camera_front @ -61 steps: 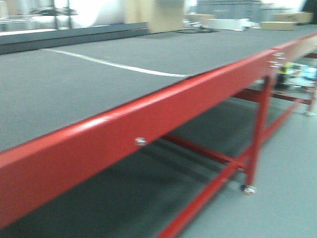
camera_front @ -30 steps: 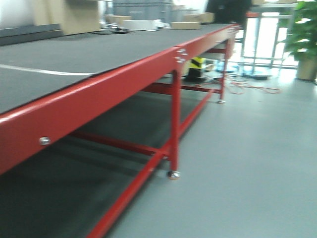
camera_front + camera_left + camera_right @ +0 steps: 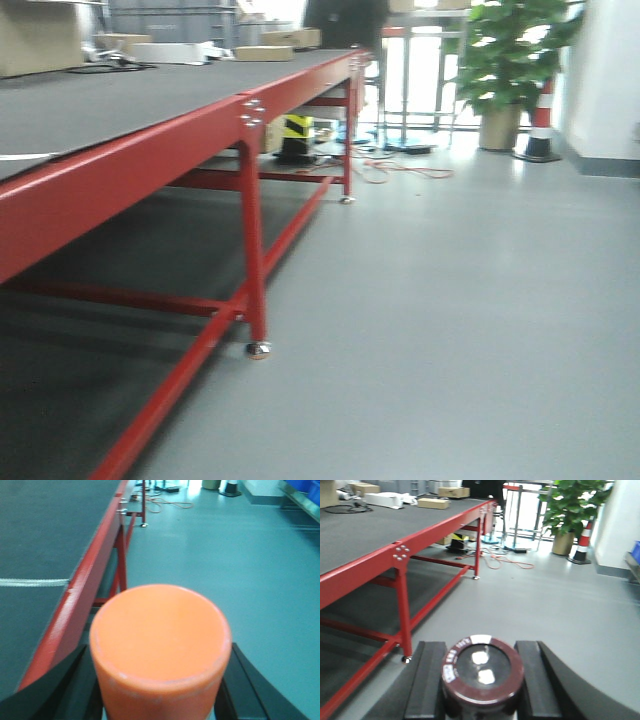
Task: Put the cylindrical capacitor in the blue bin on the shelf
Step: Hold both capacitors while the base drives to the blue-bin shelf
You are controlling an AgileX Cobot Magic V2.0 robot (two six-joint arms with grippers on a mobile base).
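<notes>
Cylindrical capacitor [image 3: 482,677] sits upright between the fingers [image 3: 427,675] of the right gripper [image 3: 482,680], which pinch it from both sides, low and near in the right wrist view and carried above the floor [image 3: 560,615], not resting on anything. Over the last second the front view has swung rightward: the red-framed surface [image 3: 130,160] that filled the picture now runs off along the left, and open floor, a potted plant [image 3: 505,60] and a striped cone [image 3: 541,120] have come into sight at the far end. I judge that the base is turning away from the surface with the part already picked, so the task is in its carrying stage and the placing is not yet begun. A metal rail at the far right edge of the left wrist view is probably the shelf [image 3: 299,500], with a blue bin [image 3: 312,485] above it, though too little shows to be sure. The capacitor is short and stubby, with a dark maroon wall, a dark glossy top bearing two pale spots, and light markings round the rim. The left gripper [image 3: 160,680] has its fingers [image 3: 75,690] clamped on an orange cylinder [image 3: 160,640].
</notes>
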